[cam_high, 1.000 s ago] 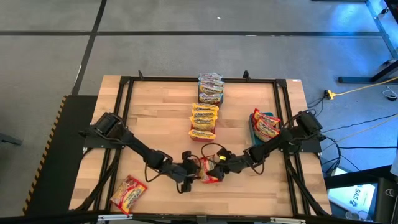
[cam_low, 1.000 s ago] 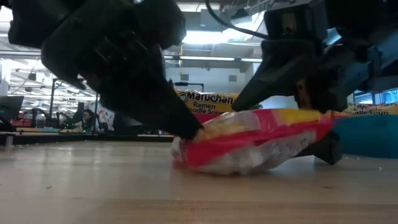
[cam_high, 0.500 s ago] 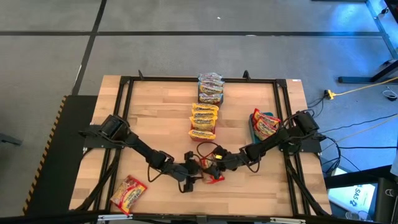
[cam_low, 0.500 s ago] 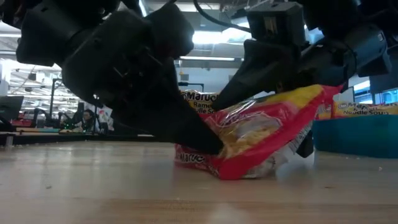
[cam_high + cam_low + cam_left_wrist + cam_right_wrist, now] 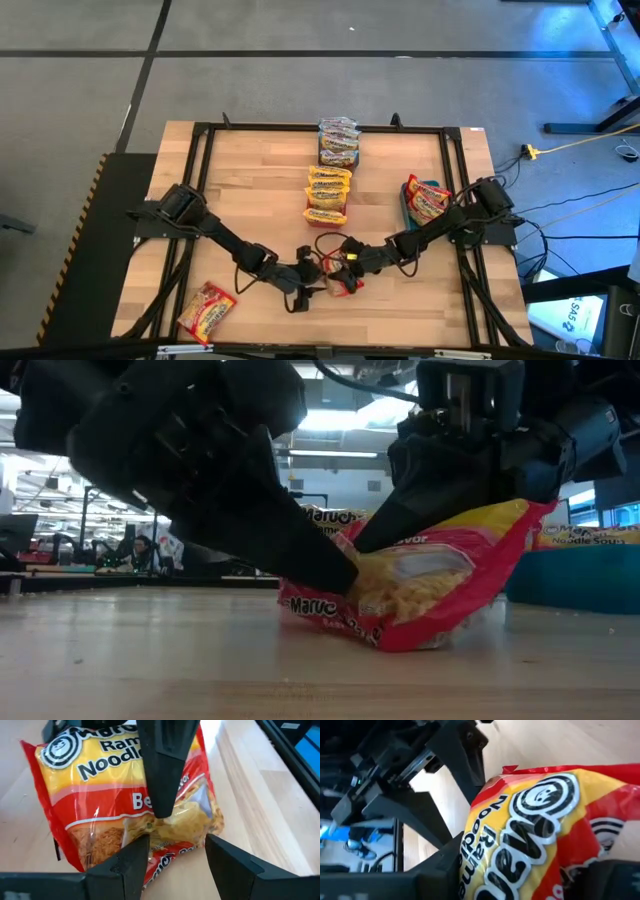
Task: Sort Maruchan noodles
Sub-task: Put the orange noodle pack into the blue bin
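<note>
One Maruchan noodle packet (image 5: pixel 341 281), red and yellow, sits near the table's near edge, between both grippers. In the low view the packet (image 5: pixel 430 590) stands tilted, with its right end raised and its lower left edge on the wood. My right gripper (image 5: pixel 347 268) reaches in from the right and is shut on it. My left gripper (image 5: pixel 308 279) comes from the left and is open. Its own view shows the gripper (image 5: pixel 175 852) straddling the packet's (image 5: pixel 100 785) low end. My left gripper is open around the packet's low end (image 5: pixel 170 840), slanting down from the table's left. In the low view one fingertip (image 5: pixel 335 572) lies against the packet's face. My right gripper pinches the packet's raised right part, slanting down from the table's right. One finger (image 5: pixel 162 785) lies across the printed face to about its middle; the other is hidden beneath. The packet (image 5: pixel 535 820) is tilted, its lower left edge (image 5: pixel 330 622) on the table.
Bluish packets (image 5: pixel 338 141) and orange-yellow packets (image 5: pixel 328 194) lie in a line toward the far edge. A teal bin (image 5: pixel 411 213) at the right holds red packets (image 5: pixel 427 198). One more red packet (image 5: pixel 205 310) lies at the near left corner. Bare wood spreads left of centre.
The packet lay almost flat on the table a second ago; its right end has been lifted while its left lower edge stayed down, so it now stands tilted. My right gripper moved slightly left with it. My left gripper kept its place against the low end.
</note>
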Robot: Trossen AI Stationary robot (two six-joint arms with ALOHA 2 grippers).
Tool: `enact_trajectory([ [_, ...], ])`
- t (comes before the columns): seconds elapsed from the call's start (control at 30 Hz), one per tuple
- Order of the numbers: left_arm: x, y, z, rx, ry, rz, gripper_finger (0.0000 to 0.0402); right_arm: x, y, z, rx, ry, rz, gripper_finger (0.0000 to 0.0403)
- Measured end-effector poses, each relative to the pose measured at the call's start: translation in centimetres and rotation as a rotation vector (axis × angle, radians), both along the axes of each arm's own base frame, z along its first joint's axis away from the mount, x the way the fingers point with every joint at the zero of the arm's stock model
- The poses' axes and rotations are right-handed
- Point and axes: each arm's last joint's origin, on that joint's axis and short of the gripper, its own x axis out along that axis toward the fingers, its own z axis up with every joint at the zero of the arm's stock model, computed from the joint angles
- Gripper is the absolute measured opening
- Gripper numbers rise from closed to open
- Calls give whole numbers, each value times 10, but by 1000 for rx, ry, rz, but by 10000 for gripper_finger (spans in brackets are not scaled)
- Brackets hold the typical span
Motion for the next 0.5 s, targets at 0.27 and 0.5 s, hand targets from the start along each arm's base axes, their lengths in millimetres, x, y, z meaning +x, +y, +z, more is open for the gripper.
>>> enact_trajectory([
  [0.27,-13,-6,26,25,27,-31,192,-6,1,13,-93,4,163,189],
  [0.5,-22,-14,34,64,33,-42,192,-26,-8,50,-224,50,226,138],
])
